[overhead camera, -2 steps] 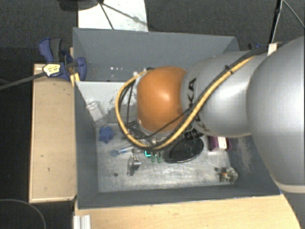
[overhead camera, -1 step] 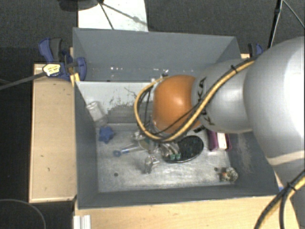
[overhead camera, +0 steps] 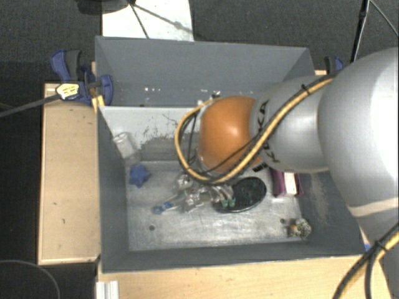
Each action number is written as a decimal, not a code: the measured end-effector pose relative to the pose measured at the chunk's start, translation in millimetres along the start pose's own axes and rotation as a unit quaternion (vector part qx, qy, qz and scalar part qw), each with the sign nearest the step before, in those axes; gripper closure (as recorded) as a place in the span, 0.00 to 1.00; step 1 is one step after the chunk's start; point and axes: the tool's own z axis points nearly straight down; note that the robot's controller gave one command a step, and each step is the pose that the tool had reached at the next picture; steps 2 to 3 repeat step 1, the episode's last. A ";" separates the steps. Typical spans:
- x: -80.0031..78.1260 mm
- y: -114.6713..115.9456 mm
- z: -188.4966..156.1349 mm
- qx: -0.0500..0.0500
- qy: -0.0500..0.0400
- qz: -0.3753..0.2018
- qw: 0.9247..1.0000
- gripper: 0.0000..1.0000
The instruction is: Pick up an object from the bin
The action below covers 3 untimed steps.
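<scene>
Camera view, looking down into the grey metal bin (overhead camera: 115,229). My arm (overhead camera: 349,129) enters from the right and bends down over the middle of the bin floor. The orange cover (overhead camera: 227,132) on my wrist hides most of what lies under it, and a yellow-and-black cable (overhead camera: 187,167) loops around its left and lower side.

My fingers (overhead camera: 190,198) are low, at or just above the floor, left of centre, where pale metal parts show under the cover. I cannot tell whether they are apart or together, nor whether anything is between them.

Nearest things:
- A black oval disc (overhead camera: 244,195) lies flat on the floor just to the right of the metal parts. Its left edge is tucked under my wrist.
- A small blue piece (overhead camera: 161,208) lies on the floor just to their left, near the front.

I cannot tell which of these two, if either, my fingers are set on.

Other things, loose and apart from one another:
- A crumpled blue thing (overhead camera: 138,175) lies near the left wall.
- A clear cup-like thing (overhead camera: 123,144) rests in the back left corner, against the wall.
- A purple-and-white thing (overhead camera: 284,184) lies to the right of the disc, partly under my arm.
- A small brownish thing (overhead camera: 298,228) sits in the front right corner.
</scene>
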 end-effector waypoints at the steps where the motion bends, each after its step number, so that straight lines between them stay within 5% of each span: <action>1: -4.5 10.2 -170.8 0.001 0.002 0.004 1.000 1.00; 3: -4.5 10.2 -170.8 0.001 0.002 0.004 1.000 1.00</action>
